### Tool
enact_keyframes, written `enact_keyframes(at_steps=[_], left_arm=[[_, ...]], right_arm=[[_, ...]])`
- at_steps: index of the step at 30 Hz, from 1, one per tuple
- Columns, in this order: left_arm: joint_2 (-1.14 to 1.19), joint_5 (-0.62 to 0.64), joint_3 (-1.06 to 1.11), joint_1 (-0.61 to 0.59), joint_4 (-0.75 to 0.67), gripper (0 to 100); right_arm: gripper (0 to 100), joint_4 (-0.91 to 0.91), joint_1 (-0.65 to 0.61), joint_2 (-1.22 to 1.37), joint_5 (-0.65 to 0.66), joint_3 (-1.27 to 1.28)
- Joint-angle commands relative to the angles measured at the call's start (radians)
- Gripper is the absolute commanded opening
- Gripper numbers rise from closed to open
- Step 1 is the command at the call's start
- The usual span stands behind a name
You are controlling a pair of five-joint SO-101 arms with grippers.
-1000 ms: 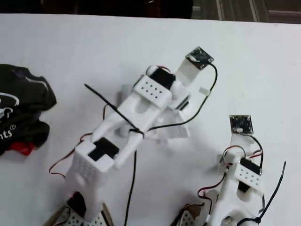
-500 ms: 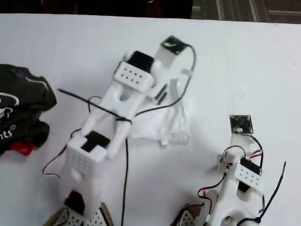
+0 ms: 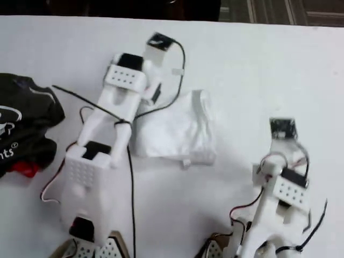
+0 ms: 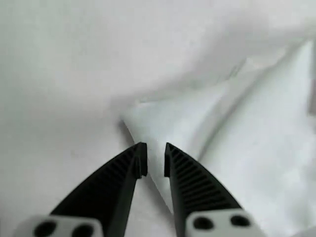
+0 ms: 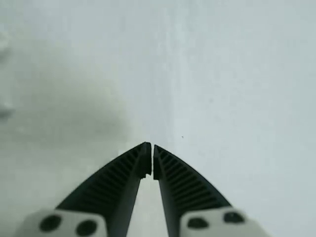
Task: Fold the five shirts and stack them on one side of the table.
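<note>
A plain white table (image 3: pixel 269 64) takes up nearly everything in front of me, and past its far edge runs a dark strip of room (image 3: pixel 107 8), going over to brownish flooring (image 3: pixel 279 11) towards the right. At the table's left edge lies a crumpled heap of black printed shirts (image 3: pixel 27 129) with a bit of red cloth (image 3: pixel 21 169) poking out at its near side. Just right of that heap the white plastic left arm (image 3: pixel 102 134) stretches away from its base at the near edge, and its small wrist camera board (image 3: pixel 159 40) is the farthest point. Touching the arm's right side, about mid-table, is a white shirt folded into a rough rectangle (image 3: pixel 172 129), creased on top, with a small tag at its near edge. From the wrist, the left gripper (image 4: pixel 153 159) hangs right over one corner of that white shirt (image 4: pixel 237 138). Its ribbed black fingers (image 4: pixel 118 182) stand only narrowly parted, and I can make out no cloth pinched between them. Farther right, well apart from the shirt, the white right arm (image 3: pixel 282 193) sits low near the table's front edge, with red and black wires looping round it. The right gripper (image 5: pixel 151 160) points at bare tabletop, its jaws drawn together so only a sliver separates the tips, with nothing in them.
</note>
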Motion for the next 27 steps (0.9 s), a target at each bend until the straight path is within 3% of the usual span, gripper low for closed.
enact_keyframes(at_steps=[1, 7, 13, 17, 27], left_arm=[[-0.002, 0.014, -0.051, -0.020, -0.035, 9], [0.110, 0.034, -0.085, -0.015, -0.098, 9], [0.184, 0.080, -0.151, -0.023, -0.095, 9], [0.213, 0.080, -0.186, -0.043, -0.098, 9], [0.310, 0.078, -0.272, -0.097, -0.095, 9]], right_arm=[[1.8, 0.202, -0.222, 0.041, -0.066, -0.305], [1.8, 0.182, -0.555, 0.232, -0.201, -0.466], [1.8, 0.133, -0.719, 0.366, -0.180, -0.511], [1.8, 0.073, -0.728, 0.481, -0.161, -0.511], [1.8, -0.024, -0.595, 0.750, -0.157, -0.517]])
